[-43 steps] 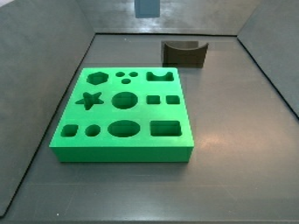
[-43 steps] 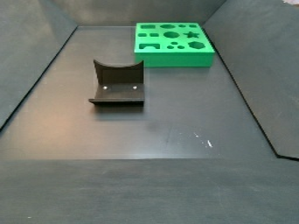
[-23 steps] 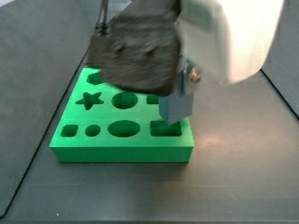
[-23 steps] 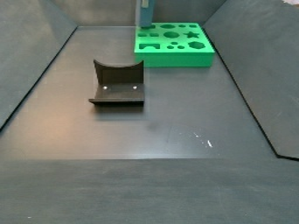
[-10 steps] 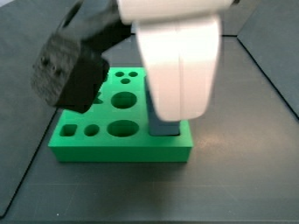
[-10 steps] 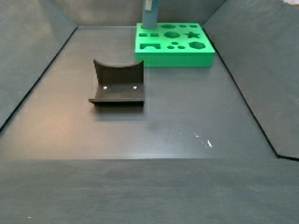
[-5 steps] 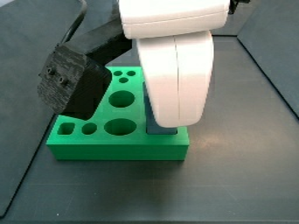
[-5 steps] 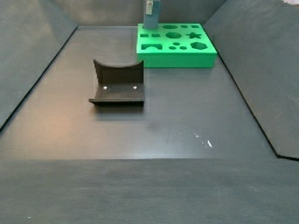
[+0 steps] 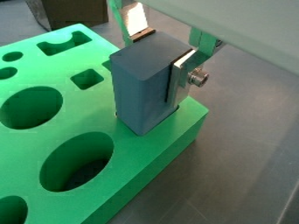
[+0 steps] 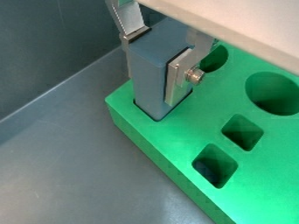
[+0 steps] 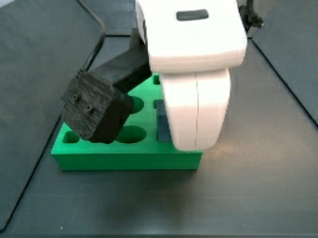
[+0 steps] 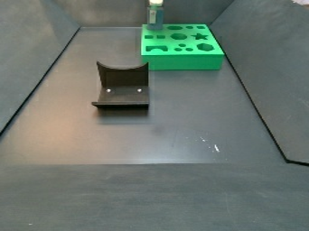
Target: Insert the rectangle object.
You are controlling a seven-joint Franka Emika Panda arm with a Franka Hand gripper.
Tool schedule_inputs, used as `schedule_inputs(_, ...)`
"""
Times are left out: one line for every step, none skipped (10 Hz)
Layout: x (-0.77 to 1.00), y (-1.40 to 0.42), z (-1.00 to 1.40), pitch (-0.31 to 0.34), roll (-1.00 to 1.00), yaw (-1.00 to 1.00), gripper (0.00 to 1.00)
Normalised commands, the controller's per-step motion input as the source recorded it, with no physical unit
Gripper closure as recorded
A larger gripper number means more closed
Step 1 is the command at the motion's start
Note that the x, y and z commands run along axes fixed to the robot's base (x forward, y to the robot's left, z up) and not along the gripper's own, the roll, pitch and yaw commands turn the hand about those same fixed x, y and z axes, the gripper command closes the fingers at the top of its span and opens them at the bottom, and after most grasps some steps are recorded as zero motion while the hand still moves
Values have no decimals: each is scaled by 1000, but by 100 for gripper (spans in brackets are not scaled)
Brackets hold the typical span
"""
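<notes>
The rectangle object (image 9: 146, 92), a grey-blue block, stands upright with its lower end inside the large rectangular hole at a corner of the green board (image 9: 70, 166). My gripper (image 9: 160, 48) is shut on its upper part, one silver finger (image 9: 184, 74) flat on each side. Both wrist views show this: block (image 10: 152, 83), gripper (image 10: 152, 48), board (image 10: 233, 184). In a side view the block (image 12: 154, 15) rises from the board's (image 12: 182, 45) far corner. In a side view my arm's white housing (image 11: 192, 74) hides part of the block.
The dark fixture (image 12: 121, 86) with a curved top stands on the grey floor, well apart from the board. Other shaped holes (image 10: 271, 92) lie near the block. A dark camera unit (image 11: 102, 100) hangs over the board (image 11: 125, 156). Sloped walls surround the floor.
My arm has come lower over the board and the block has sunk further into the rectangular hole. The board has shifted slightly; the fixture has not moved.
</notes>
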Motion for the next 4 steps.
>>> schedule_inputs(0, 40, -414, -116, -131, 0, 100)
schedule_inputs(0, 31, -286, -100, -89, 0, 100)
schedule_inputs(0, 0, 0, 0, 13, 0, 100)
schedule_inputs(0, 0, 0, 0, 0, 0, 100)
